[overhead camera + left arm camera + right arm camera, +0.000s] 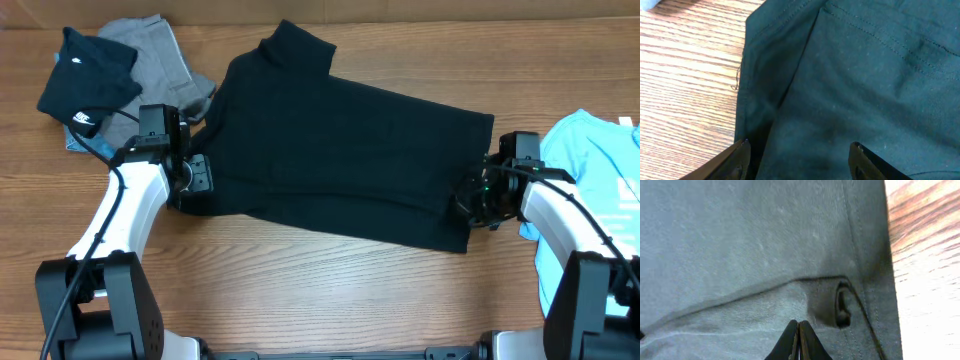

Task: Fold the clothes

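Observation:
The large black T-shirt [340,140] lies spread across the middle of the wooden table, one sleeve pointing to the far side. My left gripper [198,176] is at the shirt's left edge. In the left wrist view its fingers [800,150] are open, straddling the fabric [865,75] just inside the edge. My right gripper [472,196] is at the shirt's right edge. In the right wrist view its fingertips [799,326] are pressed together on a fold of the fabric [740,240] near a hem.
A smaller black garment with a white logo [85,75] and a grey garment [160,55] lie at the far left. A light blue garment [595,170] lies at the right edge. Bare wood [300,290] lies in front of the shirt.

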Motion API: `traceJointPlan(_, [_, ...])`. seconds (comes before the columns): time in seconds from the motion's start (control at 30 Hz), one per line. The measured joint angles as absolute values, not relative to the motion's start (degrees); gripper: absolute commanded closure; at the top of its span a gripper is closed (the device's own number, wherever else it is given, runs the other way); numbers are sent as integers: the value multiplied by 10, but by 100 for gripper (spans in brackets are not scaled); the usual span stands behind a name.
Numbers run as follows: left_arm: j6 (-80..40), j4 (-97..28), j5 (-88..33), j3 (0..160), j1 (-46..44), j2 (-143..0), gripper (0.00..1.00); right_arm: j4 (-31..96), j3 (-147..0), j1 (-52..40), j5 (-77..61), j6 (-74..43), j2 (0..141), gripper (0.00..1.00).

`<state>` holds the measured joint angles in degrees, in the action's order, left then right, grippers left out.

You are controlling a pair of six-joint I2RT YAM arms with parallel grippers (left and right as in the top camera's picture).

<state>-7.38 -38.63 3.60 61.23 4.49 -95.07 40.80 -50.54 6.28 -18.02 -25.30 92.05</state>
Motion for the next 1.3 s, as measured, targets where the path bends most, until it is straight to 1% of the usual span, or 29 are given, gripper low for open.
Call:
traceJointPlan(0.03, [-74,-387,36,612,45,-951,35,410,-507,63,-178,-253,919,96])
traceJointPlan(0.07, [-74,-386,36,612,45,-951,35,412,-508,63,-174,-253,917,89])
traceJointPlan(0.1, [-74,-387,36,612,45,-951,34,416,-508,63,-169,-253,917,60])
traceJointPlan(0.13, [-74,-387,36,612,45,-951,34,420,-508,63,-163,-255,917,47])
traceJointPlan(0.17, [-74,-387,36,612,45,-951,34,427,-508,63,-158,-256,917,46])
traceJointPlan(0.3, [-74,-388,36,612,45,-951,34,459,-509,63,-135,-254,917,47])
traceJointPlan(0.5, [-74,-388,36,612,45,-951,34,399,-488,63,-127,-257,917,61])
traceJointPlan(0.67, [-74,-388,36,612,45,-951,34,381,-477,63,-141,-255,917,62])
traceJointPlan(0.73, [-74,-388,36,612,45,-951,34,382,-476,63,-143,-255,917,65])
traceJointPlan(0.8, [-74,-388,36,612,45,-951,34,382,-475,63,-146,-255,917,70])
traceJointPlan(0.87, [-74,-388,36,612,45,-951,35,380,-475,63,-148,-256,917,78])
traceJointPlan(0.93, [-74,-388,36,612,45,-951,35,376,-475,63,-149,-255,917,93])
traceJointPlan(0.97, [-74,-388,36,612,45,-951,35,372,-475,63,-148,-258,917,96])
traceJointPlan(1.13, [-74,-390,36,612,45,-951,34,350,-474,63,-149,-255,917,96])
traceJointPlan(1.3, [-74,-390,36,612,45,-951,34,368,-480,63,-148,-255,916,96])
